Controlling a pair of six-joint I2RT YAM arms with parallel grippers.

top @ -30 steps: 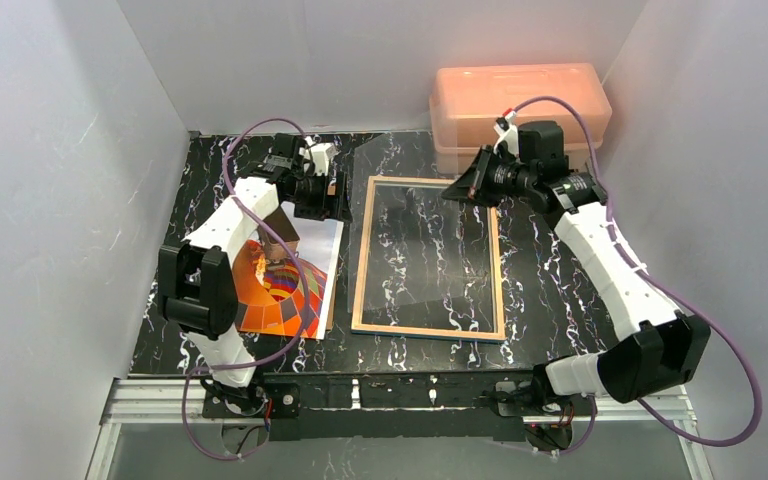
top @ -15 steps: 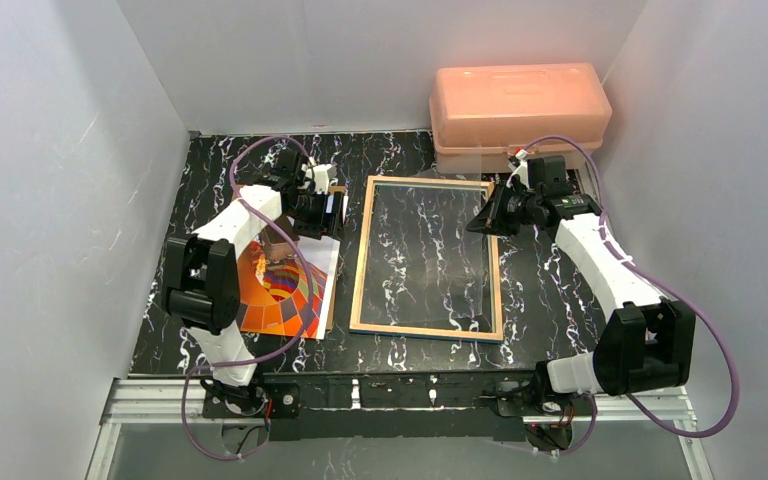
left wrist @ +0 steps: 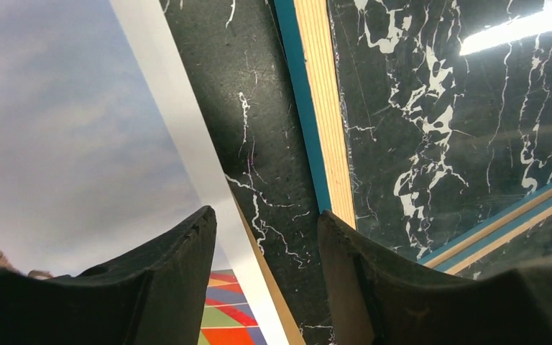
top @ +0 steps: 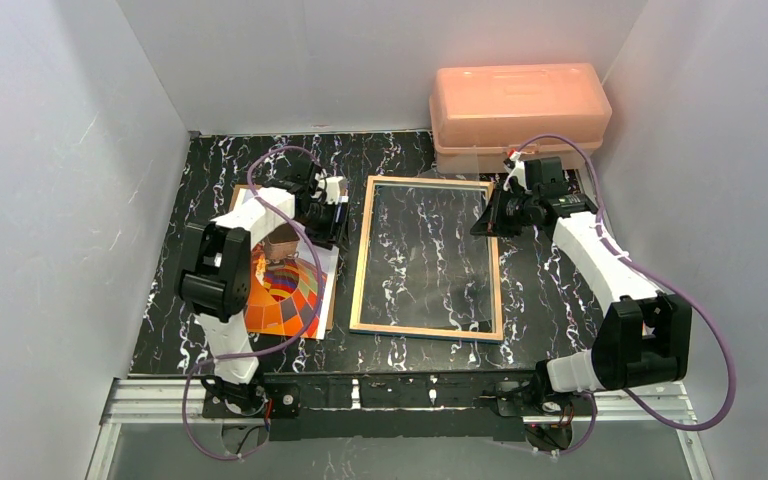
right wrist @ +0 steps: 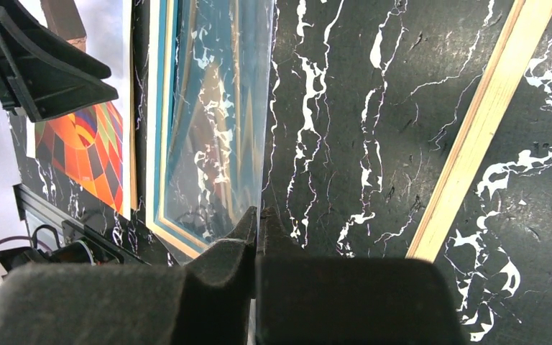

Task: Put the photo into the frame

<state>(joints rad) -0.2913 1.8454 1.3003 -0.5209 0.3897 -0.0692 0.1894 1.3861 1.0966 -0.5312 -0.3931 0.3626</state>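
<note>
Nearest, below the frame [top: 360, 270], an aluminium rail [top: 410, 398] edges the table [top: 535, 310], whose top is black stone-patterned with white veins. The frame lies flat at mid-table, wood-coloured back edge up, the veined surface showing through its glass pane [top: 425, 250]. Just left of the frame the photo [top: 285, 295] lies flat, face up, with a narrow strip of bare table between them. Over that strip, beside the frame's far left rail, hangs the left gripper [left wrist: 266, 223], its jaws partly apart and holding nothing. At the frame's far right rail the right gripper [top: 485, 222] is closed tight, its tips at the pane's edge; they pinch the glass and hold it raised. Beyond the frame's far right corner stands a pink box [top: 520, 105] against the back wall. Plain white walls [top: 50, 180] enclose the table on three sides.
</note>
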